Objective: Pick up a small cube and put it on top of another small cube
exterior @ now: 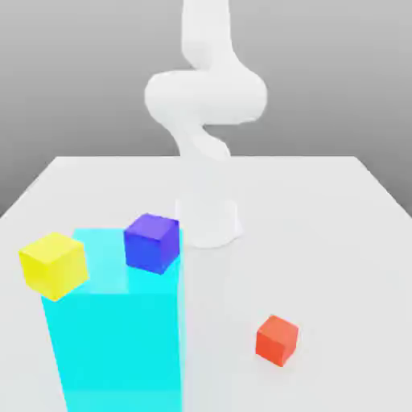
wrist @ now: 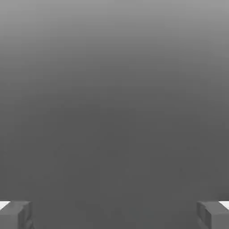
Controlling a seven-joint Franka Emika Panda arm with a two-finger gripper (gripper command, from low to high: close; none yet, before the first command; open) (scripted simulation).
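Nearest the exterior camera, a tall cyan block (exterior: 121,346) is seen at the table's (exterior: 346,241) front edge. A blue cube (exterior: 150,242) is set on its top, and a yellow cube (exterior: 53,265) is seen at its upper corner toward the exterior view's left. A red cube (exterior: 277,339) is found on the table, well apart, toward the exterior view's right. Behind them, the white arm (exterior: 205,105) is raised. The gripper (wrist: 114,214) is shown with fingers (wrist: 15,214) spread wide, nothing held between them.
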